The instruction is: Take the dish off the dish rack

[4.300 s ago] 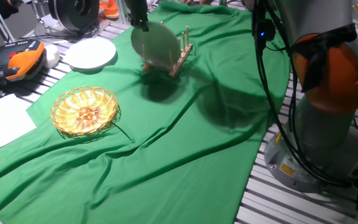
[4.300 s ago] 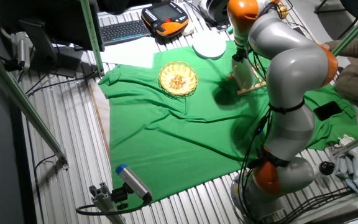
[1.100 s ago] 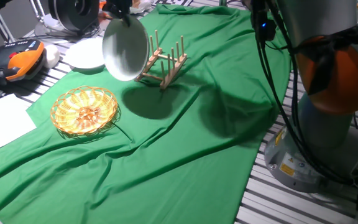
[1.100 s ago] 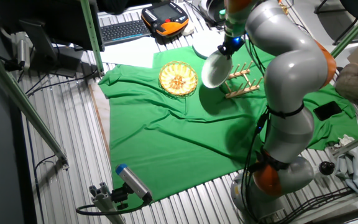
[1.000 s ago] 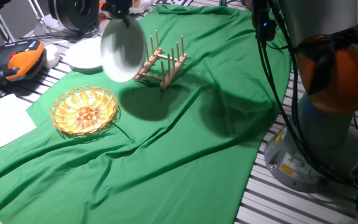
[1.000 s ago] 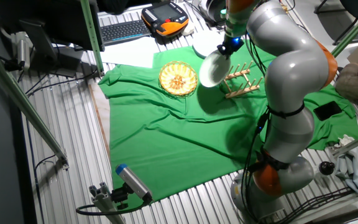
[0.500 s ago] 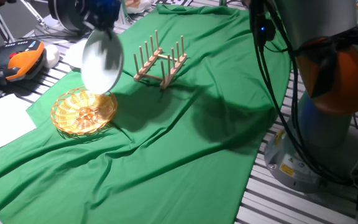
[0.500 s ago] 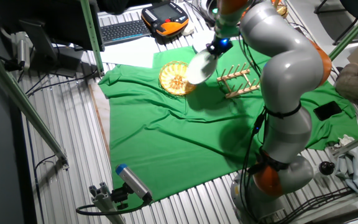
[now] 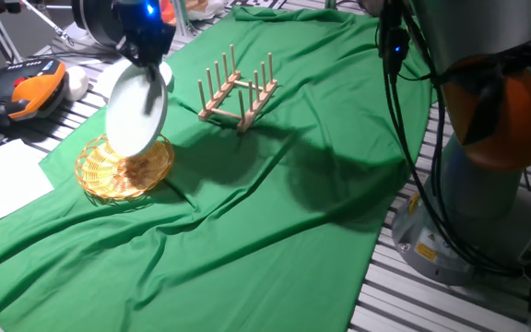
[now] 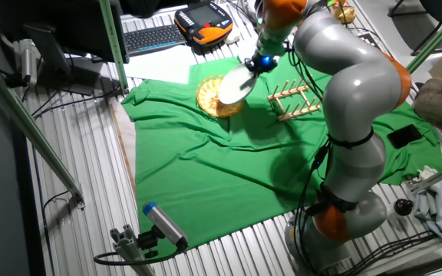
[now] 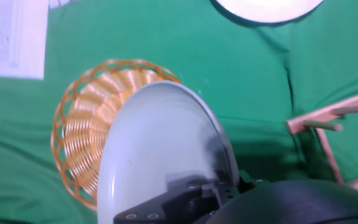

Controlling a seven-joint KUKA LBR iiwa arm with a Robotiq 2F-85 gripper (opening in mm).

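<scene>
My gripper [image 9: 151, 66] is shut on the rim of the dish [image 9: 135, 112], a pale round plate, and holds it tilted in the air above the edge of a woven wicker basket [image 9: 123, 171]. The dish also shows in the other fixed view [image 10: 235, 84] and covers the lower middle of the hand view [image 11: 160, 155]. The dish rack [image 9: 239, 88], light wood with upright pegs, stands empty on the green cloth to the right of the dish. It shows in the other fixed view [image 10: 293, 100], and one corner shows in the hand view [image 11: 328, 124].
A second white plate [image 9: 109, 81] lies at the cloth's far edge behind the dish, also in the hand view [image 11: 266, 9]. An orange pendant [image 9: 30, 88] and white paper [image 9: 3, 184] lie left of the cloth. The robot base [image 9: 487, 166] stands at the right.
The dish left the rack and travelled left, away from it, to above the wicker basket. The rack now stands empty.
</scene>
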